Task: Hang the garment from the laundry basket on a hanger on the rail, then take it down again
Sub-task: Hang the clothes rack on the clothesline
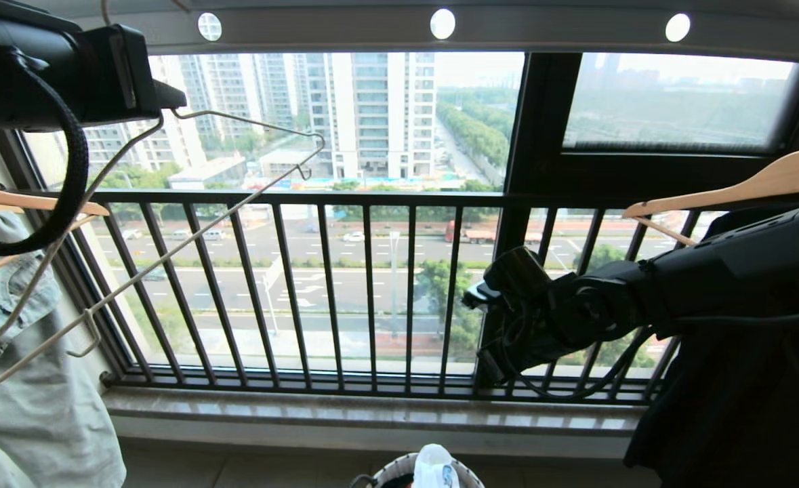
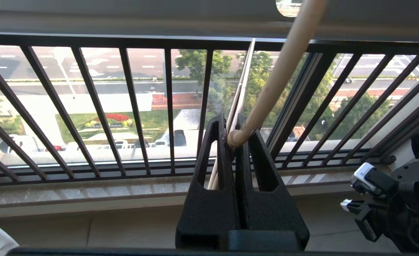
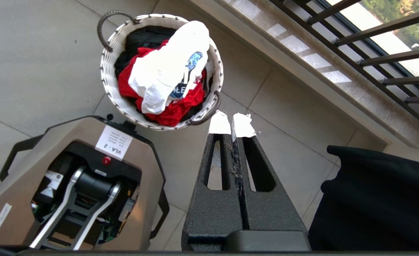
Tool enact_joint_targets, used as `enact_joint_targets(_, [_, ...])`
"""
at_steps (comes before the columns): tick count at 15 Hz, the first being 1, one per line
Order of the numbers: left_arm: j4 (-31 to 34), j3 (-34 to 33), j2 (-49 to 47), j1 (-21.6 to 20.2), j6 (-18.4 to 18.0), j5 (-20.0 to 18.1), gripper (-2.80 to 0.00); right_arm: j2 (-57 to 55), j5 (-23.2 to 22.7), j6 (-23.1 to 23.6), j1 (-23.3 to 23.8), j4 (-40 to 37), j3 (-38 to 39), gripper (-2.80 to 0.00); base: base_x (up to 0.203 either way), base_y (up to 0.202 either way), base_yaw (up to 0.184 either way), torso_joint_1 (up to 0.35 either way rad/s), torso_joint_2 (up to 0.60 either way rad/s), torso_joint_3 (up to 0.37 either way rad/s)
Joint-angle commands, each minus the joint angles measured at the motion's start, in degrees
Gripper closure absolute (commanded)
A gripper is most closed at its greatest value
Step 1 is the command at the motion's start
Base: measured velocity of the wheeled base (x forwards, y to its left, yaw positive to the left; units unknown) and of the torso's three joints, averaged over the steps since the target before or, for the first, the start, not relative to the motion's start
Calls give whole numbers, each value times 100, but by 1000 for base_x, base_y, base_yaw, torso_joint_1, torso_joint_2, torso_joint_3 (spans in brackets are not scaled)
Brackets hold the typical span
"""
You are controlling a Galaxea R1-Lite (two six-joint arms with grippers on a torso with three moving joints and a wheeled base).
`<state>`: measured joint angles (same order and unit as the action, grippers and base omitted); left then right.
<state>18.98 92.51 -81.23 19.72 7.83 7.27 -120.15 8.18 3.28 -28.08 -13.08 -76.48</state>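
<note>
By the rail (image 1: 440, 30) | left end effector (image 2: 236, 137) clamps hanger (image 1: 169, 251), hook cropped | right end effector (image 3: 232, 124) closed, empty

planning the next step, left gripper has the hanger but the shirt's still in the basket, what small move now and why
Probably lower the hanger toward the basket. The left gripper is shut on its neck, up by the rail, and it hangs bare; the shirt lies on top in the basket, below the shut, empty right gripper.

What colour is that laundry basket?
White woven laundry basket, dark handles; clearest in the right wrist view.
</note>
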Motion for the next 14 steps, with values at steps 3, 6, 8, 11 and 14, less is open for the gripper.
enact_joint_targets(3, [9,197,-322,5,-8,3,0,-44,8,6,-40,7,28,0,0,0,0,0,0,0])
enact_joint_targets(6, [9,215,-426,3,-9,11,0,-70,8,15,-48,7,28,0,0,0,0,0,0,0])
enact_joint_targets(8, [9,206,-498,-4,-18,15,0,-79,8,15,-48,7,28,0,0,0,0,0,0,0])
enact_joint_targets(11, [4,198,-596,-140,-18,21,0,-87,8,37,-48,1,28,0,0,0,0,0,0,0])
enact_joint_targets(14, [4,188,-704,-153,-18,25,0,-87,2,85,-55,7,55,0,0,0,0,0,0,0])
